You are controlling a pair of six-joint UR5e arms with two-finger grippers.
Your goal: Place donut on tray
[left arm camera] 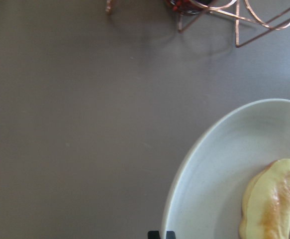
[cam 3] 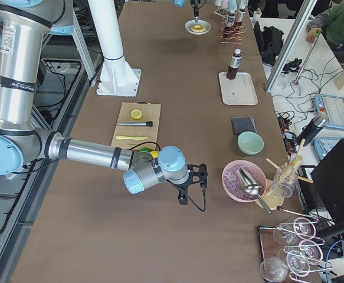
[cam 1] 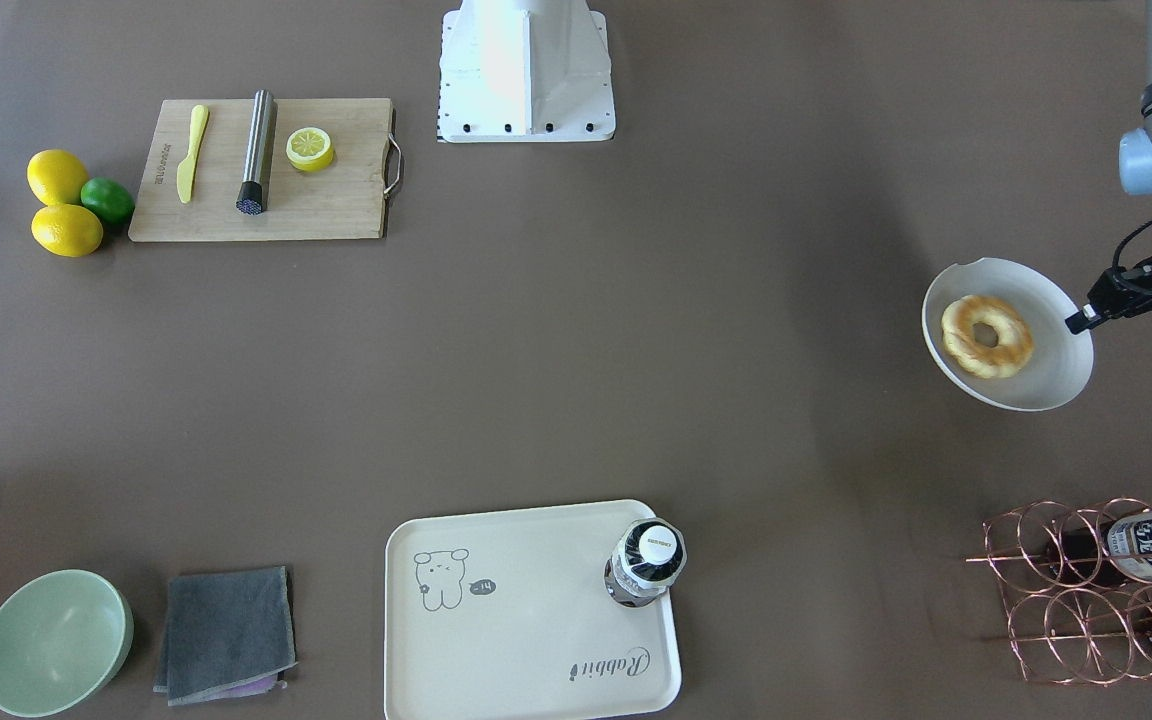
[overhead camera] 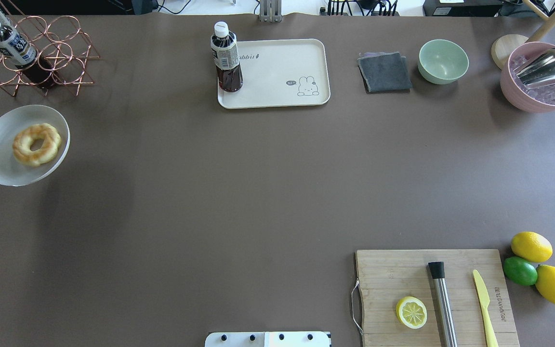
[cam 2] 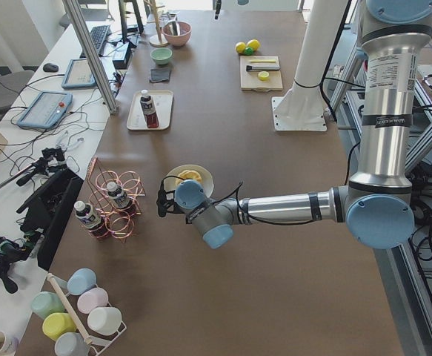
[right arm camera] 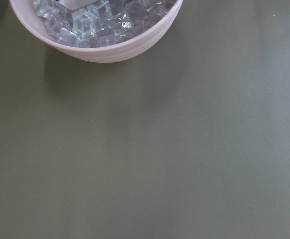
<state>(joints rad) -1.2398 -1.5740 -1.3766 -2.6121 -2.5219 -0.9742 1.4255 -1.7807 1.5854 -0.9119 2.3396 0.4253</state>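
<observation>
The golden donut (cam 1: 986, 335) lies on a round white plate (cam 1: 1056, 375) near the table's left end; it also shows in the overhead view (overhead camera: 36, 143) and partly in the left wrist view (left arm camera: 276, 201). My left gripper (cam 1: 1078, 321) grips the plate's outer rim, beside the donut, holding the plate up off the table. The cream tray (cam 1: 526, 640) with the bear drawing lies at the table's far side (overhead camera: 277, 72). My right gripper (cam 3: 189, 188) hangs by the pink ice bowl; it is wide open.
A dark drink bottle (overhead camera: 227, 58) stands on the tray's corner. A copper wire rack (overhead camera: 32, 53) with bottles stands just beyond the plate. A grey cloth (overhead camera: 384, 72), a green bowl (overhead camera: 443, 61), a pink ice bowl (right arm camera: 95, 30) and a cutting board (overhead camera: 436, 296) with a lemon half lie elsewhere.
</observation>
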